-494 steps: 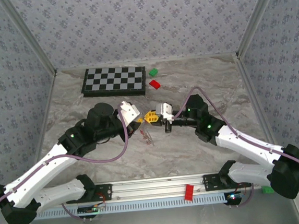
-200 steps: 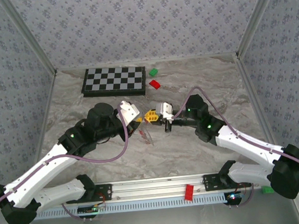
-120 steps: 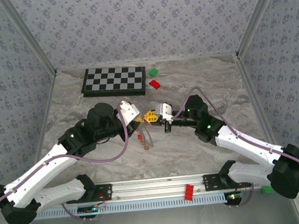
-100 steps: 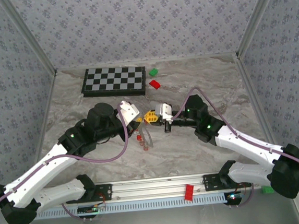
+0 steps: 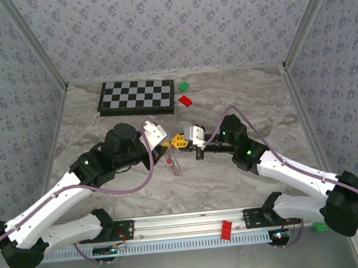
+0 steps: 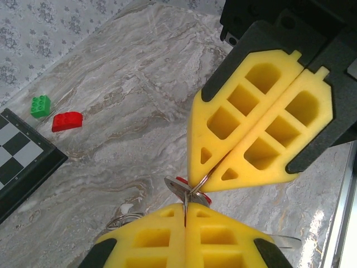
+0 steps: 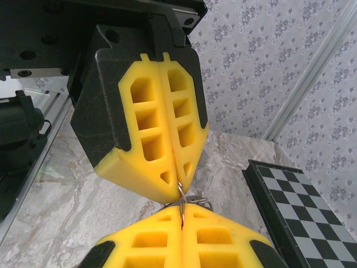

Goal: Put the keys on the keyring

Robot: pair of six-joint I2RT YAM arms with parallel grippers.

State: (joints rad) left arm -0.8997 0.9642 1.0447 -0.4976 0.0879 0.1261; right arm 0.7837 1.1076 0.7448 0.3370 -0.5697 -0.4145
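Now left fingers (image 6: 150, 241), right fingers (image 6: 196, 137) clamp thin grey keyring (image 6: 198, 182); red-headed keys (image 6: 205, 197) below.

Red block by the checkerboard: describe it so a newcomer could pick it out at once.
Find the checkerboard at the back of the table. Two small blocks lie just off its right edge; the red block is the nearer one, with the green block behind it. Colour separates the pair, and the other red piece sits on the front rail.

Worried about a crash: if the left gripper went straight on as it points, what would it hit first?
The right gripper, almost at once: its shut tips face the left gripper nose to nose, both pinching the keyring.
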